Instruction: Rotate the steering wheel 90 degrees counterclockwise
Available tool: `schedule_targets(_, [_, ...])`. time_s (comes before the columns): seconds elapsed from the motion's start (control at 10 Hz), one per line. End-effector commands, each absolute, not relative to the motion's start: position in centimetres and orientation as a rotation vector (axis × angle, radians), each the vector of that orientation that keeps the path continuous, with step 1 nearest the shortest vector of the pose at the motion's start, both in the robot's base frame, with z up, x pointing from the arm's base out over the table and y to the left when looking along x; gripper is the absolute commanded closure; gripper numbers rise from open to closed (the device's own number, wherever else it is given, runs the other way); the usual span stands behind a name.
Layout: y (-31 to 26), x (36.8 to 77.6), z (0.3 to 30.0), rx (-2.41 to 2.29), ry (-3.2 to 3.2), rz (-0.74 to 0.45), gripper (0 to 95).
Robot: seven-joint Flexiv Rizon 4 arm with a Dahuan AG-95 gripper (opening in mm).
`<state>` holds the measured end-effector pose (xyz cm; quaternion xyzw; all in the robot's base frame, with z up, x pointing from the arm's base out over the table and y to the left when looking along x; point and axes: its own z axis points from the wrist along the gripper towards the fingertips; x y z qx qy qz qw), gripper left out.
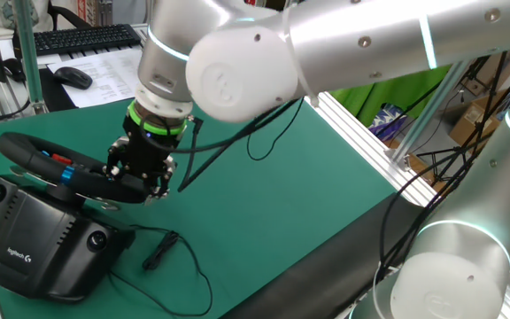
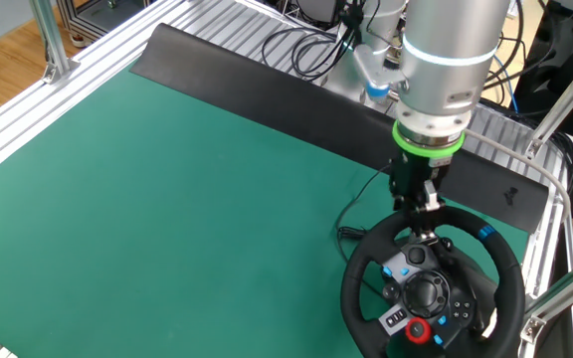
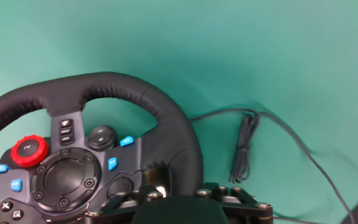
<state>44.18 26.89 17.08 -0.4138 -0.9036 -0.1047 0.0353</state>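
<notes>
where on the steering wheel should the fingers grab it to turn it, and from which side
Grip the padded rim of the steering wheel, not the spokes or buttons. The rim is a round bar that two fingers can straddle, one inside and one outside. The wheel tilts back on its base, so coming down from above, as the gripper does, probably suits best.

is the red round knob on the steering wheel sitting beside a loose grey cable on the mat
No. In the hand view the red knob is on the steering wheel hub, while the bundled grey cable lies on the green mat beyond the rim.
</notes>
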Motion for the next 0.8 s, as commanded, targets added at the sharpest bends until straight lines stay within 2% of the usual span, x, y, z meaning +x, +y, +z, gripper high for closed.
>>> schedule_targets(0.1, [26.8, 43.9, 18.0, -1.274, -2.737, -0.331, 19.0])
schedule_targets(0.2, [27.1, 43.8, 18.2, -1.277, -2.725, -0.326, 19.0])
schedule_targets(0.3, [27.6, 43.6, 18.4, -1.277, -2.71, -0.313, 38.0])
schedule_targets(0.8, [30.3, 42.4, 19.9, -1.288, -2.638, -0.265, 38.0])
